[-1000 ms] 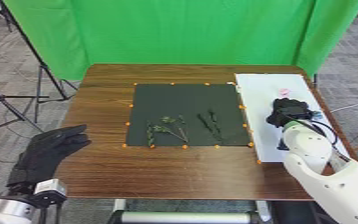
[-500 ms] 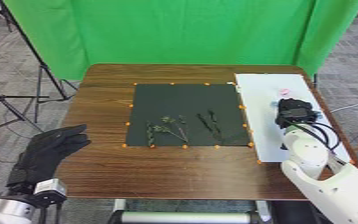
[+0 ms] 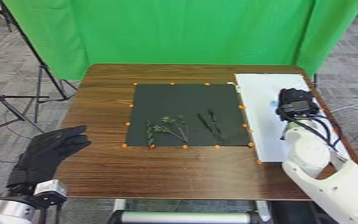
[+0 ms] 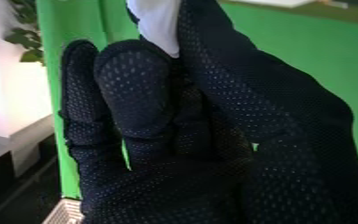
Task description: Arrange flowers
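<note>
Okay, head view: brown wooden table point(image 3: 100, 170), green curtain point(image 3: 184, 35) behind. Black mat point(image 3: 162, 95) in the middle, orange dots round its edges. Task stuff on the mat's near half: a slim green sprig point(image 3: 151, 136) near the left side, a branching green sprig point(image 3: 165, 129) beside it, then two dark slender sprigs point(image 3: 216, 125) nearer the right side. Exact stem count where the green ones cross is hard to make out. White sheet point(image 3: 269, 145) lies along the table's right side, with a small pale-blue bit point(image 3: 274, 102) on it just beside the right hand point(image 3: 297, 102). That hand is over the sheet, arm in from the near right corner; glove and cables hide whatever sits under it, and its grip is too small to judge here. Left hand point(image 3: 49, 152) is at the near left of the table, closed, fingers pointing toward the mat, holding nothing.

Right wrist view: palm and fingers of the right hand point(image 4: 184, 185) point up, fingers slightly bent, thumb point(image 4: 264, 105) drawn in close, so a narrow grip. A white tapered piece point(image 4: 160, 22) is pinched between thumb and fingertips; its far end is cut off by the frame and what it belongs to I can't tell. Fingers behind overlap and are partly hidden. Green curtain behind, a leafy plant point(image 4: 24, 45) farther off, partly cut off.
</note>
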